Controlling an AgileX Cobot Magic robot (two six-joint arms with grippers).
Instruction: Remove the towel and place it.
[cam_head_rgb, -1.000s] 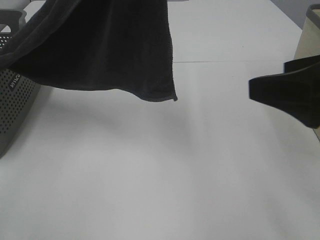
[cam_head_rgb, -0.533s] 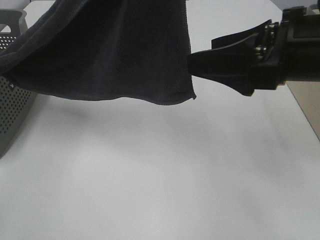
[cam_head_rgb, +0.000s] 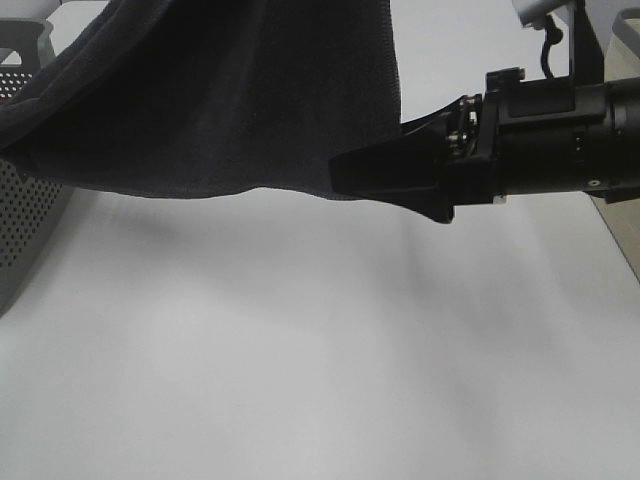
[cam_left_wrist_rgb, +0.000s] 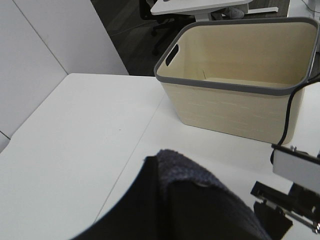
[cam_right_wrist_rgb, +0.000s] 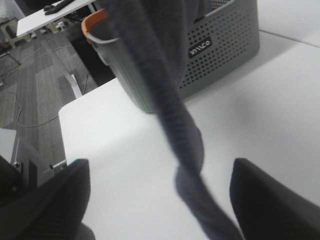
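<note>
The dark charcoal towel (cam_head_rgb: 230, 100) hangs in the air over the left and middle of the white table (cam_head_rgb: 300, 350), one end trailing into the grey basket. My left gripper (cam_left_wrist_rgb: 165, 200) is out of the exterior view; in its wrist view its dark finger presses against a fold of the towel (cam_left_wrist_rgb: 200, 195) and holds it up. My right gripper (cam_head_rgb: 340, 175) reaches in from the right to the towel's lower right corner. In the right wrist view its jaws stand wide apart, the gripper (cam_right_wrist_rgb: 160, 200) is open, and the towel's hanging edge (cam_right_wrist_rgb: 180, 120) falls between them.
A grey perforated basket (cam_head_rgb: 20, 220) stands at the table's left edge and also shows in the right wrist view (cam_right_wrist_rgb: 225, 40). A beige bin with a grey rim (cam_left_wrist_rgb: 240, 85) stands at the far right (cam_head_rgb: 625, 235). The table's front edge is close.
My right gripper has moved in from the right edge to the towel's lower right corner. The towel's hanging edge has shifted a little to the right.
</note>
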